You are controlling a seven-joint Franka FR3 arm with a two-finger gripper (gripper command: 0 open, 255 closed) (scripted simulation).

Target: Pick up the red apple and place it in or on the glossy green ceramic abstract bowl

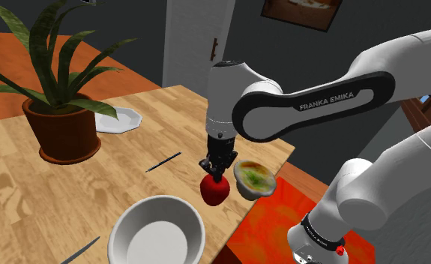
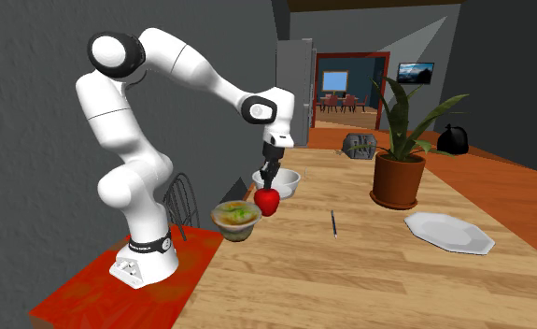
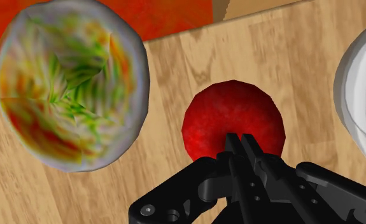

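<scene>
Near the edge of the pale wooden worktop (image 1: 71,195) that lies closest to the orange-red stand (image 1: 273,225), the all-black claw (image 1: 215,174) points straight down from the white arm. Its two fingers are drawn almost together and clamped on the top of the round red apple (image 1: 215,190). In the wrist view the fingertips (image 3: 231,139) pinch the fruit's upper surface, with wood grain showing all around it. The apple hangs just beside the mottled green, yellow and orange bowl with a grey rim (image 1: 252,178), apart from it and not over its opening. From these views I cannot tell whether the apple's underside is clear of the wood.

That bowl sits at the worktop's edge, next to the stand. On the apple's other side stands a plain white round bowl (image 1: 156,234), larger and deeper. A thin dark pen-like stick (image 1: 163,162) lies flat on bare wood further along. Beyond it is a long-leaved green plant in a brown clay pot (image 1: 60,127), and near the pot rests a white scalloped plate (image 1: 120,120). In the second exterior view the apple (image 2: 267,200) appears between the two bowls, under the claw (image 2: 267,187).
</scene>
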